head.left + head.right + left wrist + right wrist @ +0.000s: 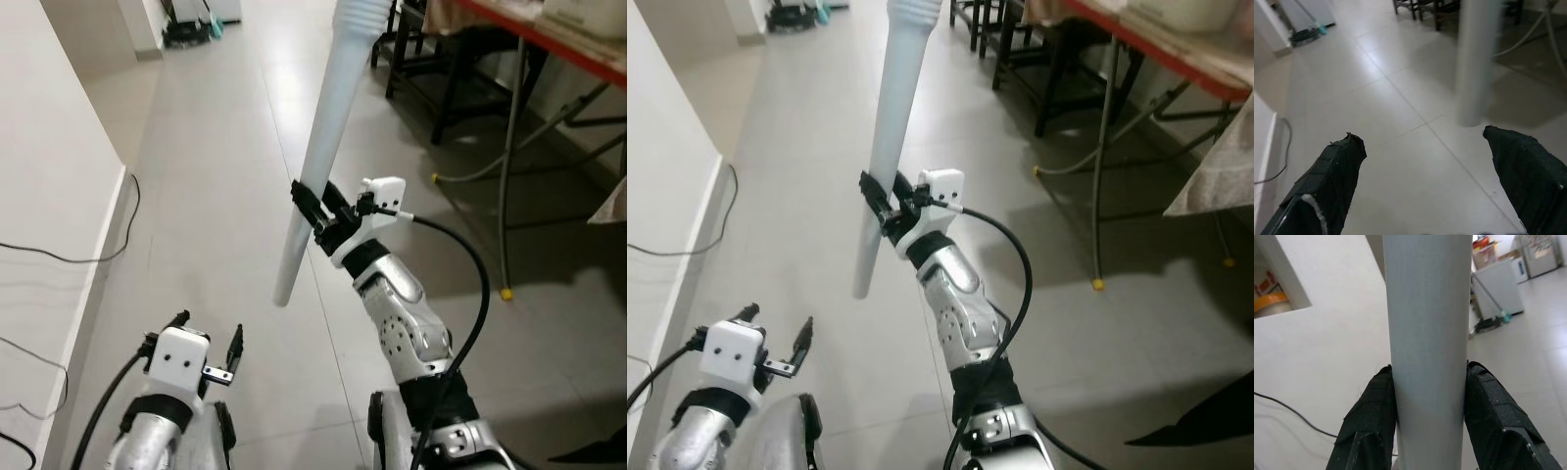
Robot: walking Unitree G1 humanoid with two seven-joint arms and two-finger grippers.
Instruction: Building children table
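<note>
Right wrist view: right end effector, fingers clenched on either side of a pale table leg, the item gripped low on its length and held above the tiled floor, tilted, its ribbed upper end toward the red-edged worktop. Left end effector: released, fingers spread wide, holding nothing, well above the floor just beside the leg's lower end. Wall-side of the leg: a black cable on the floor.
</note>
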